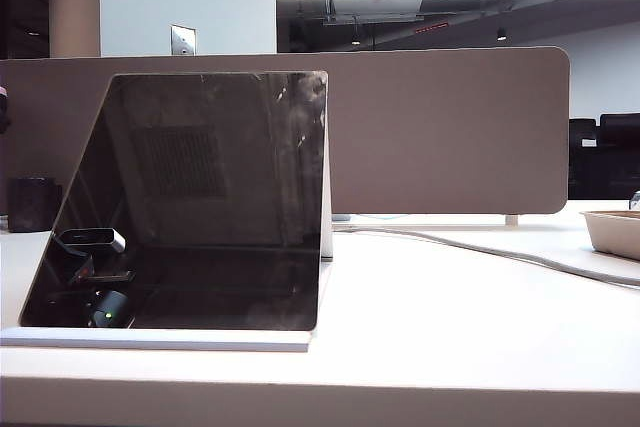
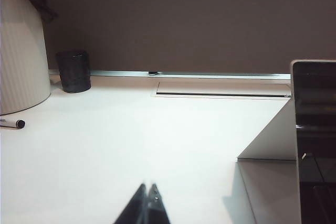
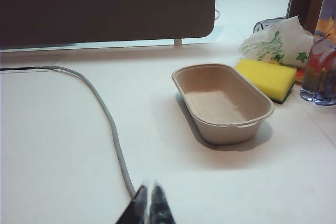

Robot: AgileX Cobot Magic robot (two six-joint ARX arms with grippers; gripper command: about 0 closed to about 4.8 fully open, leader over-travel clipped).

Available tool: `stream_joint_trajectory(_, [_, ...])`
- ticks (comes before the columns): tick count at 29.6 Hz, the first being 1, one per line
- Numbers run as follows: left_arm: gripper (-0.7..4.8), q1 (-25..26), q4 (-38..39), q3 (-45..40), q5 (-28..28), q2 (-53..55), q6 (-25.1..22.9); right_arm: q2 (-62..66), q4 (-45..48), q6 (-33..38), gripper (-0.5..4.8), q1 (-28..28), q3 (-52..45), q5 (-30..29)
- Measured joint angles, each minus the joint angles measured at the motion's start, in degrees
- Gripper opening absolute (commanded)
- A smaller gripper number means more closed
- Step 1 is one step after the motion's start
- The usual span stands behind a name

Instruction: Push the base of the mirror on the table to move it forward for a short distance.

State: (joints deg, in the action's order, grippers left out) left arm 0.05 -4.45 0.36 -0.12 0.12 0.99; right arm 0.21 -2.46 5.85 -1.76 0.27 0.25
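Dark glossy mirror (image 1: pixel 190 202) upright on its thin white base plate (image 1: pixel 155 339), left on the white surface (image 1: pixel 450 317).
Left wrist view shows a black cup (image 2: pixel 73 71); left gripper (image 2: pixel 147 203) jaws closed, empty. Right wrist view adds a beige pulp tray (image 3: pixel 223 100), grey cable (image 3: pixel 107 124); right gripper (image 3: pixel 148 203) jaws together, empty.
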Motion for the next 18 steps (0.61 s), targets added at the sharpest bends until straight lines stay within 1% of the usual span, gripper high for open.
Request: stream_joint_trajectory(18, [0.03, 0.0, 0.0, 0.0, 0.0, 0.0, 0.0, 0.0, 0.0, -0.4, 0.22, 0.0, 0.0, 0.0])
